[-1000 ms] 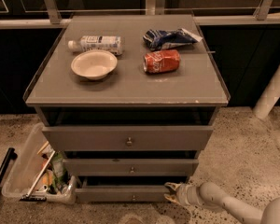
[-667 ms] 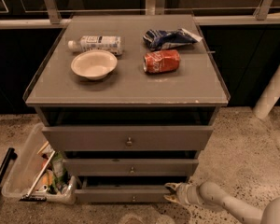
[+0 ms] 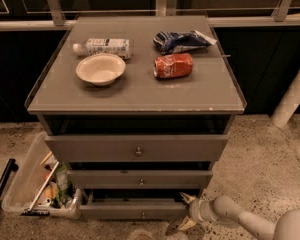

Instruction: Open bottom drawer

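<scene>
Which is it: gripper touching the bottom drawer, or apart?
Cannot tell. In the camera view the gripper sits at the bottom drawer's right end, overlapping its front; neither contact nor gap shows.

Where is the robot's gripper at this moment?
In the camera view, the pale two-finger gripper is low and right of centre, beside the right end of the slim grey bottom drawer.
</scene>
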Available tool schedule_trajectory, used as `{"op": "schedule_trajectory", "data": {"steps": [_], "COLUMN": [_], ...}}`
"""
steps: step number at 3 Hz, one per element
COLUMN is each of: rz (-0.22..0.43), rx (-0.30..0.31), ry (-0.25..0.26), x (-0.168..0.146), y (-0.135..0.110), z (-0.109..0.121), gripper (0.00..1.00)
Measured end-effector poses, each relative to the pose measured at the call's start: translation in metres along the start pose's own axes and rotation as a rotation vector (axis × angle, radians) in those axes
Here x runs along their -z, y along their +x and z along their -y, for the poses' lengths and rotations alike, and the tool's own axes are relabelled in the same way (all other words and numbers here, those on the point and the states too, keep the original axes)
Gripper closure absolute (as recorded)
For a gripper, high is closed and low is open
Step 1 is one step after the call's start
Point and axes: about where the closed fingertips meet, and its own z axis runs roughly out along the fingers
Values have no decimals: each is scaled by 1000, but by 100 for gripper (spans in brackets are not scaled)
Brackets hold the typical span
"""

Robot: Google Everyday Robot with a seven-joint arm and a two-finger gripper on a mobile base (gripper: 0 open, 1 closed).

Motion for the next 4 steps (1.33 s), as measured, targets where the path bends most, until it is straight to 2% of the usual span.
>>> {"op": "schedule_trajectory", "data": {"steps": [1, 3, 4], "rz": [-17, -17, -22], "rx": [-40, -40, -46], "ry": [-18, -18, -26], "x": [6, 13, 22], "y": [13, 7, 8], "z": [-25, -22, -38], "gripper": [38, 84, 100]}}
